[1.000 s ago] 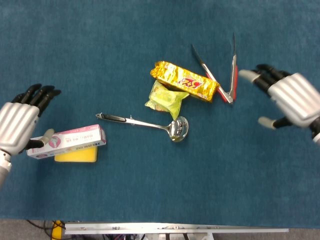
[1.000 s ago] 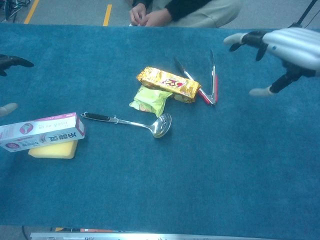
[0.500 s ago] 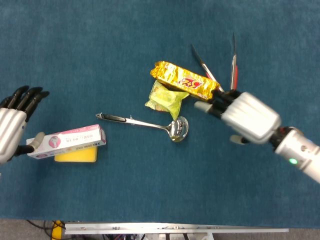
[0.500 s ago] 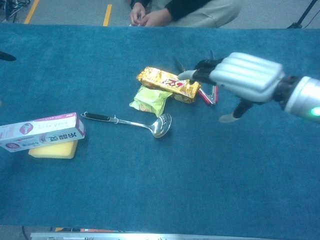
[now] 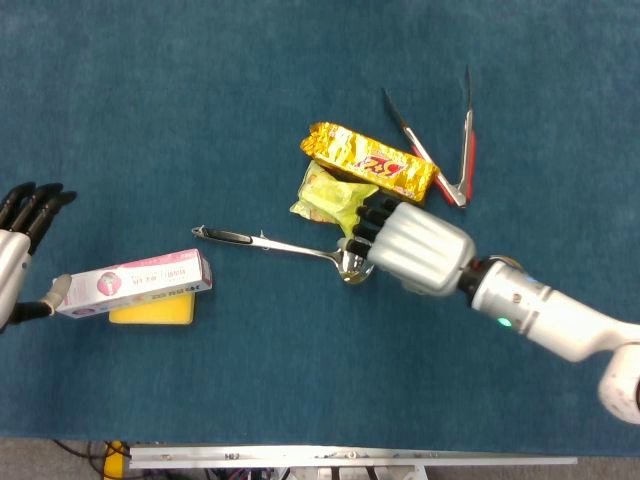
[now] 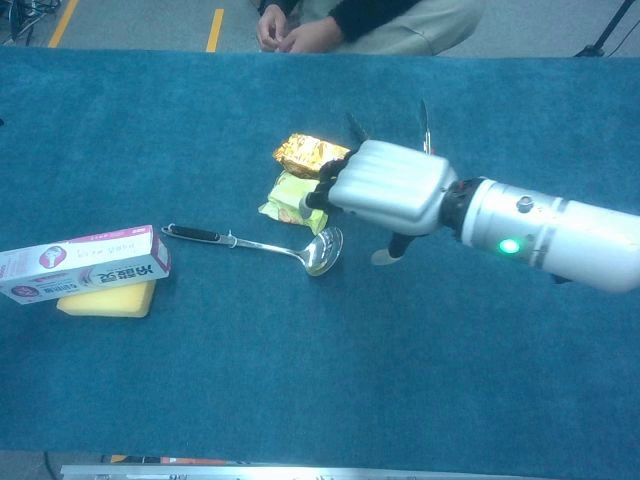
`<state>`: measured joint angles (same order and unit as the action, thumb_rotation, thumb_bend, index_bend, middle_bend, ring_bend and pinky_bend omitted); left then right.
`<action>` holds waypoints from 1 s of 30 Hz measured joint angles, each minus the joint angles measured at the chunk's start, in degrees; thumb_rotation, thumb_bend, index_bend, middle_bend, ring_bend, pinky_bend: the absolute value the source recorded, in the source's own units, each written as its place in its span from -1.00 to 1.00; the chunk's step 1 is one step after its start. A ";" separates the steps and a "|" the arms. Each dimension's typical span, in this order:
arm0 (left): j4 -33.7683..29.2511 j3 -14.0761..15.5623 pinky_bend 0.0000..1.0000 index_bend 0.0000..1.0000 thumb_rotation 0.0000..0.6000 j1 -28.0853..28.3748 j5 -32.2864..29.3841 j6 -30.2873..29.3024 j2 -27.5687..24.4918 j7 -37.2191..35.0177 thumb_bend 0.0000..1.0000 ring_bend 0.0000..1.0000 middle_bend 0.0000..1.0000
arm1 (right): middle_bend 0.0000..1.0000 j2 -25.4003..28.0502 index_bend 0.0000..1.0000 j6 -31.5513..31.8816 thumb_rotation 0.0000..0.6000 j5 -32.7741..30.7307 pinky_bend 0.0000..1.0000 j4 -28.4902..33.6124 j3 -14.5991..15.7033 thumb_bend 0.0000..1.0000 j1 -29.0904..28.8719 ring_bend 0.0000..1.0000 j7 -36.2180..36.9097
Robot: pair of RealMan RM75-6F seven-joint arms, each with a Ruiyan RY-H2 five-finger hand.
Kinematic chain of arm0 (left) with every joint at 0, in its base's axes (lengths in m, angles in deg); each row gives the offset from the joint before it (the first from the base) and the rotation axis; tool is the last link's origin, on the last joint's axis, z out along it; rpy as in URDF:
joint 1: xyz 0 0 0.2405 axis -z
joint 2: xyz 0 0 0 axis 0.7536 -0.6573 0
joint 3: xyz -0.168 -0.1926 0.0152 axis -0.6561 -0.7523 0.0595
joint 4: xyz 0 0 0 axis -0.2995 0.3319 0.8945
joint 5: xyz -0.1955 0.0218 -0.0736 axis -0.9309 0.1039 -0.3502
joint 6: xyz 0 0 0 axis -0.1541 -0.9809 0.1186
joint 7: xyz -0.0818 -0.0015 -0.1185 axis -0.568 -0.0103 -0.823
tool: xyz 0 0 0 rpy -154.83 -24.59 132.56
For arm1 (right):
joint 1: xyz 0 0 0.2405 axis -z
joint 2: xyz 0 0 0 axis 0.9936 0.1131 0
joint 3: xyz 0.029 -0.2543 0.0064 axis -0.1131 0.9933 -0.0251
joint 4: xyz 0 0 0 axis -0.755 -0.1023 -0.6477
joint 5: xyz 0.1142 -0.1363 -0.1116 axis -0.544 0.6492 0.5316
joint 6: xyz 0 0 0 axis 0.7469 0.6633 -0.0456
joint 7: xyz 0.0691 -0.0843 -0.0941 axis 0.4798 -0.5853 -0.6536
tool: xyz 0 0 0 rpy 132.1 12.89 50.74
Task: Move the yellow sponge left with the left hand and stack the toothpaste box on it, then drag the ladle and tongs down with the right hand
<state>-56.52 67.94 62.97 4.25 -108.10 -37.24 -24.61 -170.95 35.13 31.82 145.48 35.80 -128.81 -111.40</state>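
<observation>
The right hand (image 5: 412, 245) has swung in from the tongs (image 5: 455, 150) to hover over the ladle (image 5: 300, 249) bowl, fingers spread, holding nothing; the box (image 5: 133, 282) sits stacked on the sponge (image 5: 150, 311); the left hand (image 5: 15, 250), open and empty, has pulled away; dragging comes next.

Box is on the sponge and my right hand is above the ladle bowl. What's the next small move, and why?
Probably lower the right hand onto the ladle bowl, then drag down: it hovers there holding nothing, and the ladle lies undragged.
</observation>
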 measured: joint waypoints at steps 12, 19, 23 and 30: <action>0.02 0.53 -0.60 -0.79 1.00 -1.81 1.14 -0.65 -1.20 -2.00 -0.32 -0.89 -0.81 | -0.21 -8.36 -0.42 -1.00 1.00 -2.81 -0.28 -7.85 0.00 -0.98 -3.42 -0.56 -6.04; 0.42 0.63 -0.60 -0.79 1.00 -2.40 1.73 -0.54 -1.73 -3.47 -0.32 -0.89 -0.81 | -0.20 -12.12 -0.40 -0.88 1.00 -4.41 -0.27 -11.45 0.46 -0.97 -4.61 -0.55 -8.52; 0.63 0.65 -0.60 -0.79 1.00 -2.62 2.09 -0.42 -1.83 -3.92 -0.32 -0.89 -0.81 | -0.19 -13.93 -0.36 -0.53 1.00 -4.85 -0.27 -12.80 0.82 -0.97 -5.09 -0.55 -9.44; 1.02 0.58 -0.61 -0.79 1.00 -2.84 2.57 -0.13 -1.83 -4.75 -0.32 -0.89 -0.81 | -0.10 -16.72 -0.21 0.81 1.00 -5.03 -0.23 -15.33 1.42 -0.85 -5.39 -0.48 -10.13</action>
<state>-55.49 68.53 60.12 6.83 -108.22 -39.07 -29.36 -187.67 35.94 26.79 130.15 37.22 -134.20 -121.53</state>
